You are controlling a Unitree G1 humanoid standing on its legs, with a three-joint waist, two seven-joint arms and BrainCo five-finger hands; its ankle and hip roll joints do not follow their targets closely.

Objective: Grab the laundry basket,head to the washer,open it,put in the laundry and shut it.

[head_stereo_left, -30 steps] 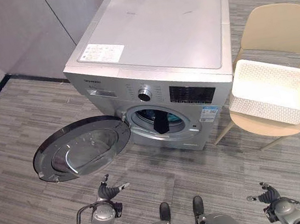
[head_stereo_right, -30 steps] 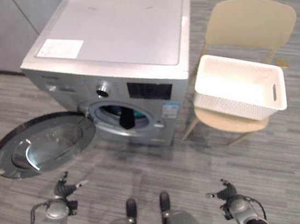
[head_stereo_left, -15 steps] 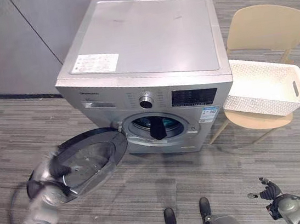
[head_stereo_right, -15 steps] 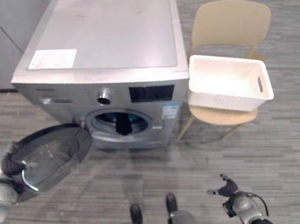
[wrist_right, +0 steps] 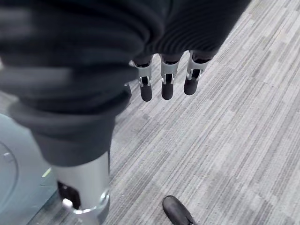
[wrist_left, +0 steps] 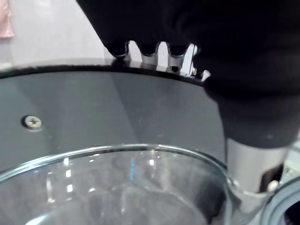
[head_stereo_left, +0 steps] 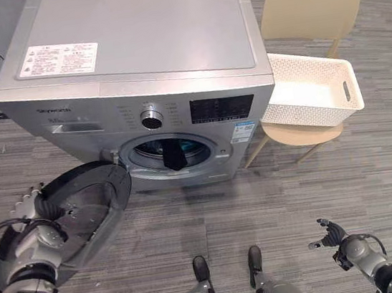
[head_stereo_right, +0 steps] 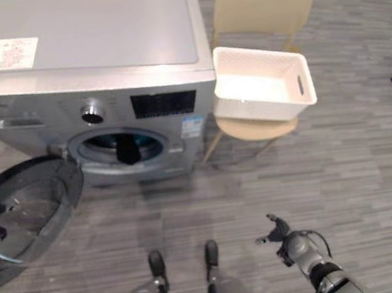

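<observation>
Since a second ago the left hand [head_stereo_left: 35,211] has moved over to the outer edge of the washer door [head_stereo_left: 89,211], and the door has swung partway toward the washer [head_stereo_left: 135,68]. Its fingers [wrist_left: 150,52] hook over the door's rim, and the open hand pushes the door. The opening [head_stereo_left: 170,153] lies beyond the door's hinge side, a dark garment [head_stereo_left: 174,156] hanging in it. The right hand [head_stereo_right: 284,239] hangs low in front of the washer, fingers relaxed and empty. The basket [head_stereo_left: 312,91] sits on the chair [head_stereo_left: 308,12] beside the washer.
</observation>
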